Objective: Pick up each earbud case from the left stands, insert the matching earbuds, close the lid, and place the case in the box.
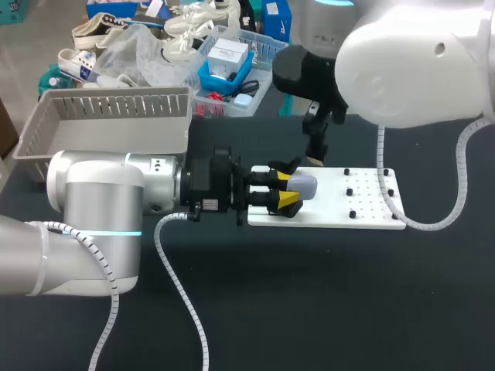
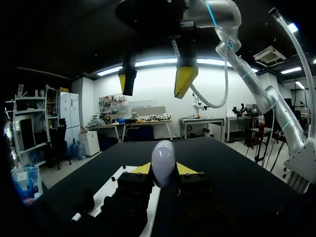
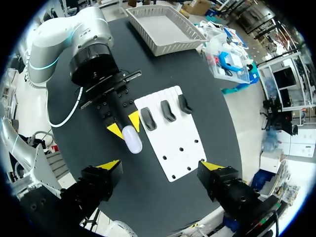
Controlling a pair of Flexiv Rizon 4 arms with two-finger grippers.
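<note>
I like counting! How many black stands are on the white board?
3 stands in a row on the board: one nearest the left gripper, one in the middle, one farthest. None looks hidden.

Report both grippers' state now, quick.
Left gripper: shut on the earbud case.
Right gripper: open, holding nothing.

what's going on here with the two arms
The left pincer is shut on a pale earbud case, holding it beside the white board, close to its three dark stands, which are empty. The right pincer hangs open above the case, touching nothing. The grey basket sits apart, further back on the table.
</note>
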